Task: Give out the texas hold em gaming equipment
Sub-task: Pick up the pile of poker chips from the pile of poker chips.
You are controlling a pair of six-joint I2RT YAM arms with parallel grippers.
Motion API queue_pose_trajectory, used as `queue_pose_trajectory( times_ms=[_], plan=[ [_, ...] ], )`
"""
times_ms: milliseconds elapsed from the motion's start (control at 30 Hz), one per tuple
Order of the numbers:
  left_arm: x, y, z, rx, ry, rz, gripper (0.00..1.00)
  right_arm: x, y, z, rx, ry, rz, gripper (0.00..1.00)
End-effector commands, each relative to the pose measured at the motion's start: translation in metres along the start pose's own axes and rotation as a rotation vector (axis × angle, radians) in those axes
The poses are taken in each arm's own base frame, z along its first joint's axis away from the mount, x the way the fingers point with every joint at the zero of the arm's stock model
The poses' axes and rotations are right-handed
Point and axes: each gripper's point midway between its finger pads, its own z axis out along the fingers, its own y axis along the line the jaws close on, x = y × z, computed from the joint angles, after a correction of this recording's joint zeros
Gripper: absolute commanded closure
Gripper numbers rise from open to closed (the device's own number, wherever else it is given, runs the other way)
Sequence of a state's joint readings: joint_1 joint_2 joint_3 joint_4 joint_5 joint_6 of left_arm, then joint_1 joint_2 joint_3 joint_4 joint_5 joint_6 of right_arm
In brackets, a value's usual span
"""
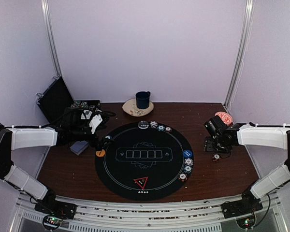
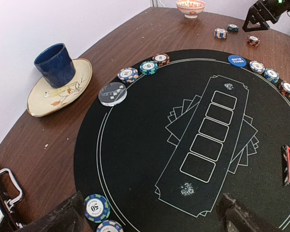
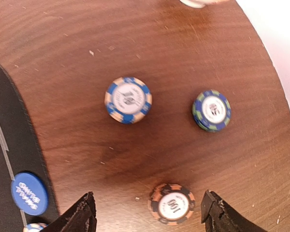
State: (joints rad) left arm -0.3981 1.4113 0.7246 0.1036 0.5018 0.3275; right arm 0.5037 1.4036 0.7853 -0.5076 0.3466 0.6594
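The round black poker mat (image 1: 144, 159) carries striped chips along its far edge (image 1: 157, 126) and right edge (image 1: 187, 166), a clear button (image 2: 112, 93), a blue button (image 3: 29, 193), an orange button (image 1: 100, 152) and the red-edged triangle marker (image 1: 140, 182). A grey-blue card deck (image 1: 79, 147) lies left of the mat. My left gripper (image 2: 152, 217) hangs open over the mat's left rim, with two chips (image 2: 97, 207) beside its left finger. On the wood right of the mat my right gripper (image 3: 147, 215) is open. An orange-black chip (image 3: 171, 204) lies flat between its fingers, touching neither.
Two more chips, blue-tan (image 3: 128, 100) and blue-green (image 3: 211, 110), lie on the wood beyond the right gripper. The red-patterned bowl (image 1: 223, 117) stands behind them. A dark blue mug (image 1: 143, 99) on a plate (image 2: 77, 92) sits behind the mat. An open black case (image 1: 55, 99) is at far left.
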Motion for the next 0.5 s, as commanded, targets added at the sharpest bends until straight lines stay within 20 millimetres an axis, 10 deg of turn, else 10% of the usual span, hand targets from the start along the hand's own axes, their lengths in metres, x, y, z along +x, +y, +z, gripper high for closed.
queue_pose_trajectory(
  times_ms=[0,467],
  plan=[
    [-0.014,0.004,-0.005,-0.010,-0.045,0.023,0.02,0.007,-0.016,0.006,0.039,-0.016,0.052,0.24],
    [-0.012,0.004,-0.003,-0.007,-0.040,0.022,0.02,0.022,-0.028,0.033,0.022,0.034,0.084,0.32]
  ],
)
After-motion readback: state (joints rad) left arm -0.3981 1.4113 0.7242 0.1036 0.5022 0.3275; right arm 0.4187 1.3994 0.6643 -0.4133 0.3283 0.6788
